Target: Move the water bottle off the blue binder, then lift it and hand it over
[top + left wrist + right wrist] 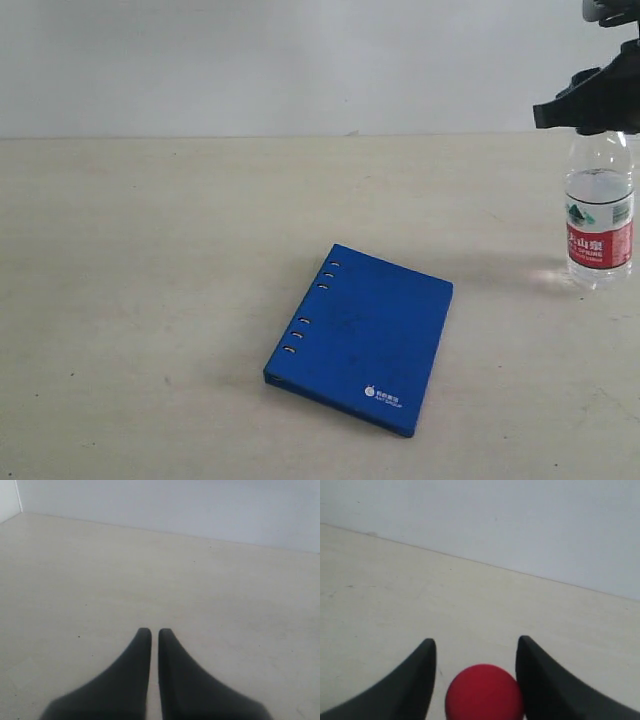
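Note:
The water bottle stands upright on the table at the far right, well apart from the blue binder, which lies flat near the middle with its ring holes on its left edge. My right gripper sits over the bottle's top and hides the cap in the exterior view. In the right wrist view the red cap lies between the open fingers of the right gripper; it touches one finger and a gap shows at the other. My left gripper is shut on nothing over bare table, and the exterior view does not show it.
The beige table runs back to a pale wall. The bottle stands close to the right edge of the exterior view. Nothing else lies on the table in view.

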Robot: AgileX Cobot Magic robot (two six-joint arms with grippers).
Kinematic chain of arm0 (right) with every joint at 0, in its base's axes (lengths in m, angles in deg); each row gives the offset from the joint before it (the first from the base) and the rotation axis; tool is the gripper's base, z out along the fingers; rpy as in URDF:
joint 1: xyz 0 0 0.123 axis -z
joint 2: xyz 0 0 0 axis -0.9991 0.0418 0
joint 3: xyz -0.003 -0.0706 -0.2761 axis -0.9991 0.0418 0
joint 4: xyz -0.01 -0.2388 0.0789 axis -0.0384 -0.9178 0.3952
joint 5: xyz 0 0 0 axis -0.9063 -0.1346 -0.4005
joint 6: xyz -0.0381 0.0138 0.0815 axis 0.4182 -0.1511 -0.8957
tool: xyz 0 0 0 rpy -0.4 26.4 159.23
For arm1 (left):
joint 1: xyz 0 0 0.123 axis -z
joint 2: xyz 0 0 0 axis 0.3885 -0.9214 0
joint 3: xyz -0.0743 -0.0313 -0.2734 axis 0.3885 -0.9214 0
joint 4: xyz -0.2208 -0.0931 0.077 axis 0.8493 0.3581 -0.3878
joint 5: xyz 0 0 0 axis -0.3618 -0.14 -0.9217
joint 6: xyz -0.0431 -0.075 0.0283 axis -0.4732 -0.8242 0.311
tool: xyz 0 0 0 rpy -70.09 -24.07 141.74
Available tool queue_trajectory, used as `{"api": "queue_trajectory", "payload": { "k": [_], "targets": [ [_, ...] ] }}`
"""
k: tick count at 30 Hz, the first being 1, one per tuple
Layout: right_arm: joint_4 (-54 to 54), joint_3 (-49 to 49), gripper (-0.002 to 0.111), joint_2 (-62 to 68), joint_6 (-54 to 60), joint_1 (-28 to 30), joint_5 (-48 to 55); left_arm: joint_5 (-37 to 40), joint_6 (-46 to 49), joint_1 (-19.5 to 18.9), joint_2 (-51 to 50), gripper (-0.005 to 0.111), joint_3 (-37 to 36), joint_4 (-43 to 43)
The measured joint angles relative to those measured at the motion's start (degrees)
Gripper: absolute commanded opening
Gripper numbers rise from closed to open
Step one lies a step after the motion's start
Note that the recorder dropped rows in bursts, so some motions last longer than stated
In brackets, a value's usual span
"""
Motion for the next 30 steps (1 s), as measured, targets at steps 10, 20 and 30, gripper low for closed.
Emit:
{"api": "queue_trajectory", "payload": {
  "k": [10,20,30],
  "targets": [
    [0.21,0.12,0.057,-3.69,1.94,0.15,0.86,0.0,0.0,0.0,0.0,0.005,0.0,0.0],
    [0.33,-5.56,0.057,-13.58,2.48,0.02,4.89,0.0,0.0,0.0,0.0,0.005,0.0,0.0],
    [-11.16,-5.81,0.057,-15.78,-13.91,-5.75,39.8,0.0,0.0,0.0,0.0,0.005,0.0,0.0]
  ]
}}
